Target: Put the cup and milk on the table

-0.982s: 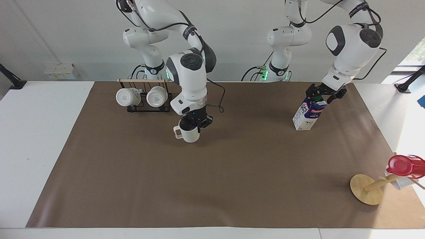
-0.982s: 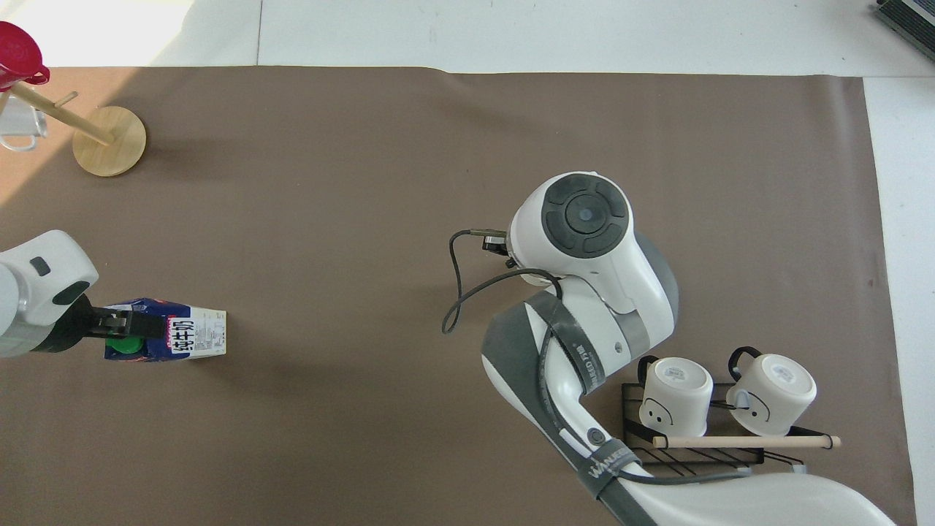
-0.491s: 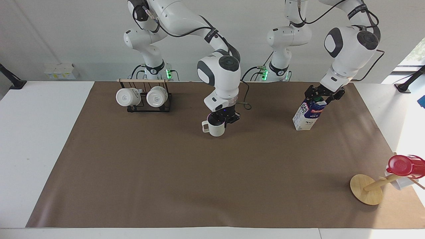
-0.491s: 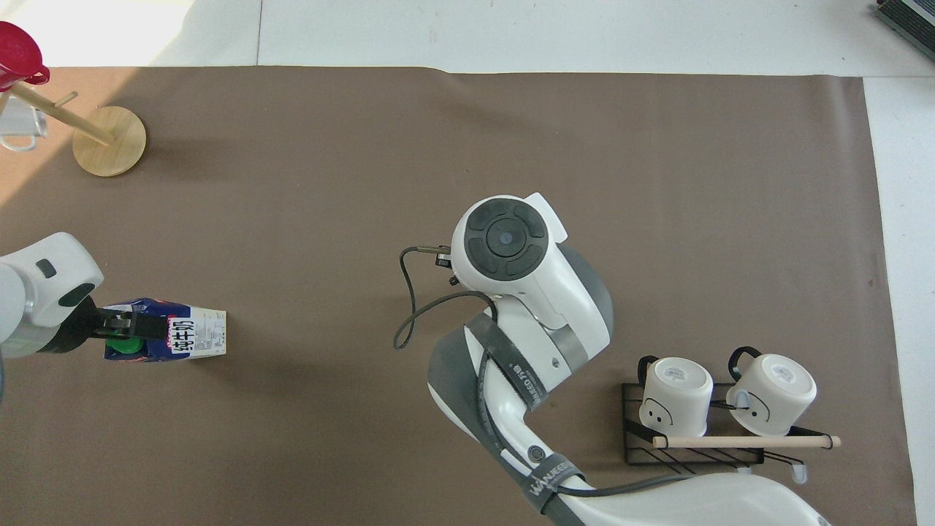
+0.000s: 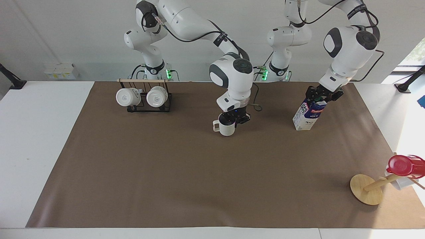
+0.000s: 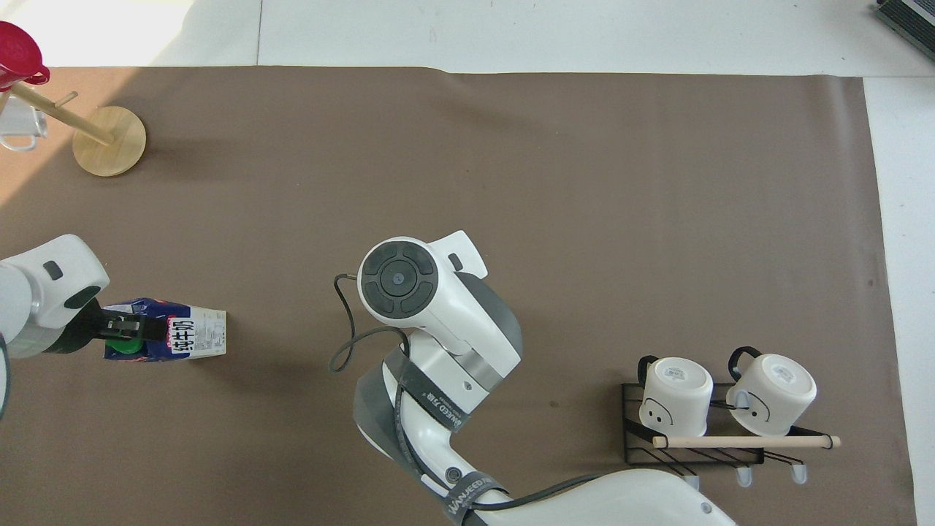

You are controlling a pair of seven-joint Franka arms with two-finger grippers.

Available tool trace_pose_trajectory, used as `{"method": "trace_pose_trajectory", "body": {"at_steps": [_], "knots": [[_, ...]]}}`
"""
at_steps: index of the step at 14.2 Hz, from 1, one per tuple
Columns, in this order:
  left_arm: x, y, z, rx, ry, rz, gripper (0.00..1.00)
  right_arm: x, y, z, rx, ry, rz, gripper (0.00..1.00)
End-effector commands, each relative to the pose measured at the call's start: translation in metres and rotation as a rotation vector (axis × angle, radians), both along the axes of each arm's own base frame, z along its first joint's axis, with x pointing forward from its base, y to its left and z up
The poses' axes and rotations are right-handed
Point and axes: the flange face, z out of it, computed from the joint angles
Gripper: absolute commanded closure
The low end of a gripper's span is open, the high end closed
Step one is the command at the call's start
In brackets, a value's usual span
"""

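The right gripper (image 5: 234,119) clamps the rim of the cream-white ribbed cup (image 5: 226,127), hanging directly beneath it near the brown-sheeted table (image 5: 199,172). The left gripper (image 5: 321,96) is part open around the upright blue-and-white milk carton's (image 5: 308,115) top, base on the sheet.

Cream ribbed cup (image 5: 227,127), blue-and-white green-capped milk (image 5: 307,114), brown table (image 5: 199,172), red cup (image 5: 400,165).

Plain white wall (image 5: 66,33), sunlit window (image 5: 415,53)
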Motion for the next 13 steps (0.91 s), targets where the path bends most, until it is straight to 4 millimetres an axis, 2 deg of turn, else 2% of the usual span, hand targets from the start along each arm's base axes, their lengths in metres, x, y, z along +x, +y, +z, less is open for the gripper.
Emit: {"method": "trace_pose_trajectory", "body": {"at_steps": [1, 4, 5, 9, 12, 13], "knots": [[-0.0063, 0.0009, 0.0002, 0.0, -0.018, -0.012, 0.37, 0.0051, 0.0043, 0.0009, -0.005, -0.011, -0.036, 1.0], [-0.0062, 0.0016, 0.0012, 0.0, -0.016, -0.011, 0.46, 0.0071, 0.0045, 0.0032, 0.022, -0.02, -0.051, 1.0], [-0.0062, 0.0016, 0.0012, 0.0, -0.016, -0.011, 0.46, 0.0084, 0.0032, 0.003, 0.028, -0.018, -0.056, 0.98], [-0.0043, 0.0016, 0.003, 0.0, -0.016, -0.011, 0.47, 0.0105, 0.0008, 0.0016, 0.048, -0.005, -0.094, 0.84], [-0.0047, 0.0037, 0.0036, 0.0, -0.01, -0.007, 0.48, 0.0122, -0.0005, 0.0016, 0.053, -0.01, -0.106, 0.65], [-0.0036, 0.0043, 0.008, 0.0, -0.013, -0.004, 0.48, 0.0131, -0.0012, 0.0007, 0.053, -0.009, -0.107, 0.46]]}}
